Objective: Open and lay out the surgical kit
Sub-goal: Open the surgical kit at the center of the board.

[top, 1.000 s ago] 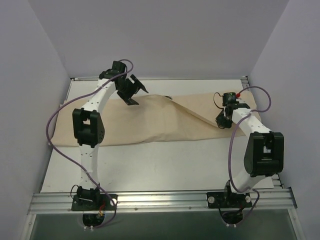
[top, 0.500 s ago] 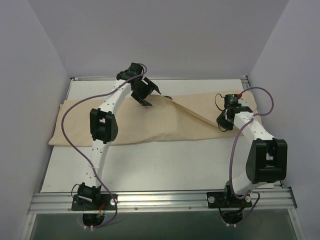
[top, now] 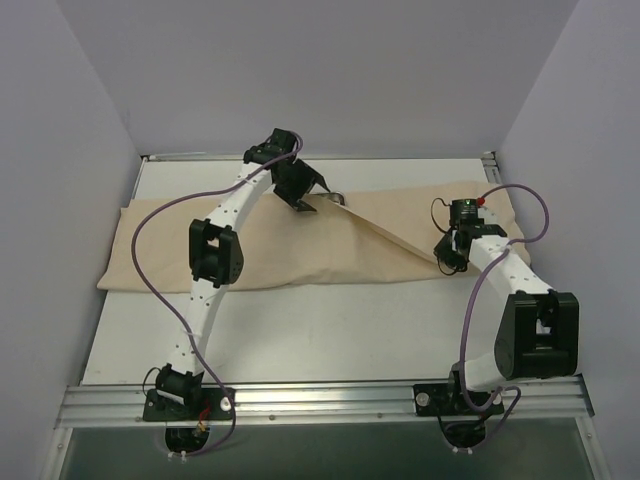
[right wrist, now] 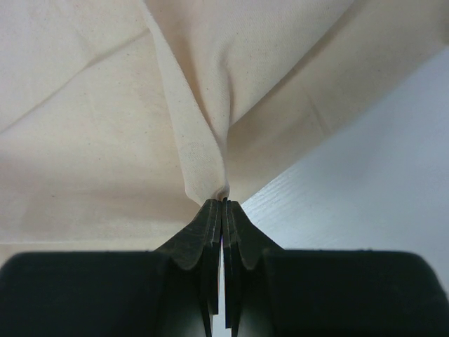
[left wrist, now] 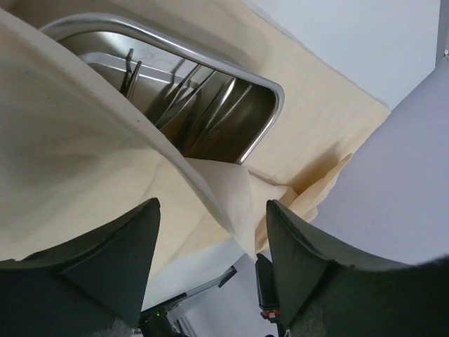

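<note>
Right end effector pinches beige cloth wrap.

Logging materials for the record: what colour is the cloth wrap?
Plain beige cloth wrap, no pattern, clearest in the top external view.

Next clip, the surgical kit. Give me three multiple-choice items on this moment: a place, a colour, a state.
1. Where is the tray? A. far side of the table, partly under the cloth; B. at its near edge; C. held in the air.
2. What colour is the cloth? A. green; B. blue; C. beige.
3. The right gripper is: A. open; B. shut on a cloth fold; C. shut on the tray rim.
Answers: 1 A, cloth drapes over it toward the far edge; 2 C, plain in every view; 3 B, it pinches a fold.
</note>
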You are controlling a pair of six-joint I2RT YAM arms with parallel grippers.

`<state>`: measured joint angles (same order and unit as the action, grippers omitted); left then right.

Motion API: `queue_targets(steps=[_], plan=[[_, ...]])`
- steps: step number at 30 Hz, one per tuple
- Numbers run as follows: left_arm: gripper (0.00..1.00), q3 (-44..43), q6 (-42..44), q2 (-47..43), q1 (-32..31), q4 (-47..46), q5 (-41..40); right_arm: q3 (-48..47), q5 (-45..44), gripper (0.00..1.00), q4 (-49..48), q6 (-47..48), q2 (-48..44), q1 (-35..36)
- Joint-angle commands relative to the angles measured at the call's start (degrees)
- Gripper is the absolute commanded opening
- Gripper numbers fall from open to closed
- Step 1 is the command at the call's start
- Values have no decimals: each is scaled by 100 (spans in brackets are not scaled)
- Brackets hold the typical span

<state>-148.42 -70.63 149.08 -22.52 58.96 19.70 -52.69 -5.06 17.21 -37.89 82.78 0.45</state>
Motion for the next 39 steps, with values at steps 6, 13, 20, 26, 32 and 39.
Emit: queue_targets(steps=[6, 13, 20, 26, 32, 39], plan=[[33, -47, -13, -10, -50, -359, 34, -66, -100, 0, 212, 97, -228, -203], [2, 32, 1287, -326, 29, 62, -133, -584, -118, 0, 335, 256, 62, -185], [2, 1135, 3018, -1467, -216, 950, -1204, -1305, -241, 0, 853, 326, 440, -177], [2, 4299, 3548, -3883, -577, 39, -1734, -1561, -180, 0, 1618, 186, 449, -185], [4, 6947, 3003, -5871, -1025, -411, -1742, -937, -328, 0, 2285, 159, -129, -212], [16, 8793, 2133, -7277, -1667, -885, -1198, -163, -671, 0, 2813, 185, -588, -343]])
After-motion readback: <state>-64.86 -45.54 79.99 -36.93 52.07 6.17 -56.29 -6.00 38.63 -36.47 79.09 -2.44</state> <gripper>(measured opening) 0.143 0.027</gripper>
